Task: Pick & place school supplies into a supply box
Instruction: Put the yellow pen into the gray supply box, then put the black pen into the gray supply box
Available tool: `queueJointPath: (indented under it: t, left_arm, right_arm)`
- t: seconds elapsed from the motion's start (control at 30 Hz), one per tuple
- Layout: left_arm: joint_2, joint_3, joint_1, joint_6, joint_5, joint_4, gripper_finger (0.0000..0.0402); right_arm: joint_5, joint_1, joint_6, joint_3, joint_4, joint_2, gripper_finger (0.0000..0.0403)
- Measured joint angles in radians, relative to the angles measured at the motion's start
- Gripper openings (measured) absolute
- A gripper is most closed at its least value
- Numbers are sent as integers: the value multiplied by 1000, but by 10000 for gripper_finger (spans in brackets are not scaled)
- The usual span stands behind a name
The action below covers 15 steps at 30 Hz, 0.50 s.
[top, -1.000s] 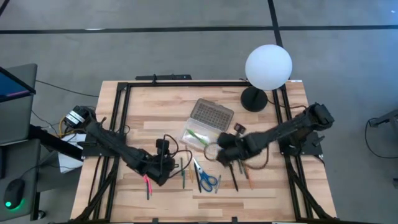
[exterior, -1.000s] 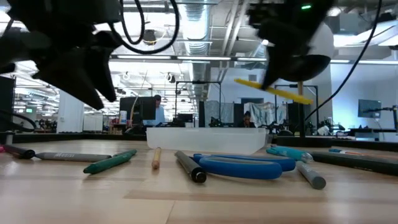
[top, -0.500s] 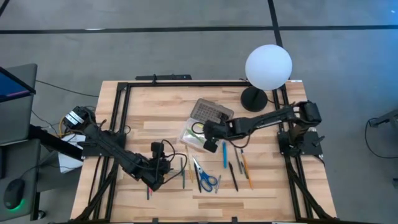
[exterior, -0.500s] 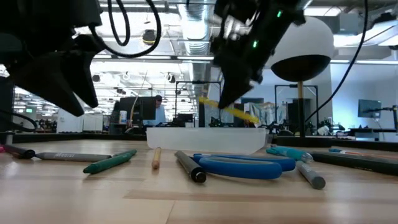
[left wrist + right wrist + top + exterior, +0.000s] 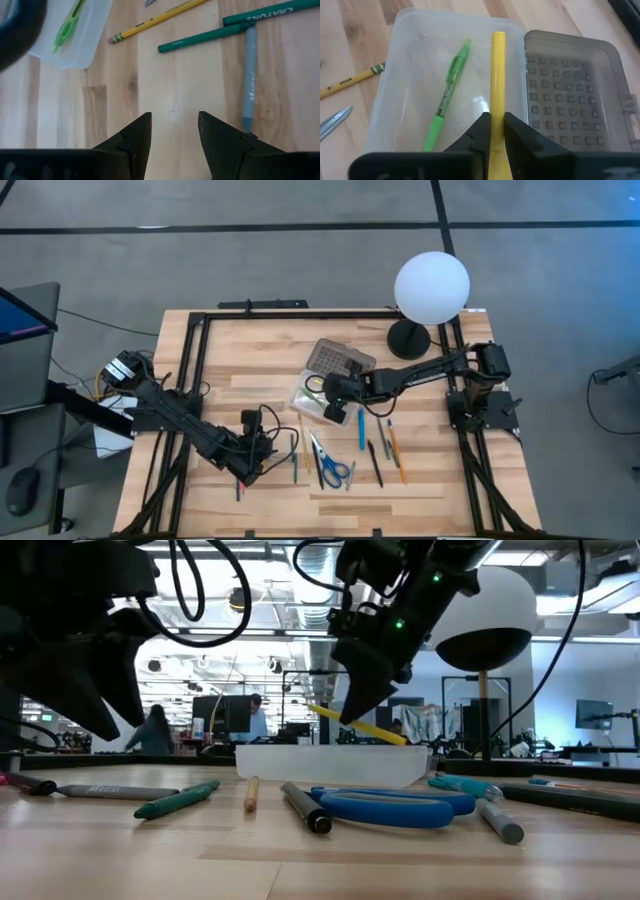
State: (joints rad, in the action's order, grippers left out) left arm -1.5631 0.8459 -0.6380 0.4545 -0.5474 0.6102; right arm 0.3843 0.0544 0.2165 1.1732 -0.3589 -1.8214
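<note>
Right wrist view shows the right pincer (image 5: 491, 131) pinching a yellow pencil (image 5: 497, 75) lengthwise over the open supply box (image 5: 420, 80), aligned to drop beside the green pen (image 5: 447, 97), while the left pincer (image 5: 172, 137) hangs open above the table (image 5: 175, 75).

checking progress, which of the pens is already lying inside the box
The green pen is the only one lying in the clear supply box. The yellow pen is above the box, between the right hand's fingers; the others lie on the table.
</note>
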Motion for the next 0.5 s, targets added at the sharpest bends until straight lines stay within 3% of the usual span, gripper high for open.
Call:
queueJointPath:
  t: [0.37, 0.5]
  left_arm:
    - [0, 0, 0, 31, 16, 0, 157]
    - [0, 0, 0, 31, 107, 1, 157]
  right_arm:
    - [6, 0, -37, 0, 50, 0, 139]
    - [14, 37, -104, 0, 62, 9, 159]
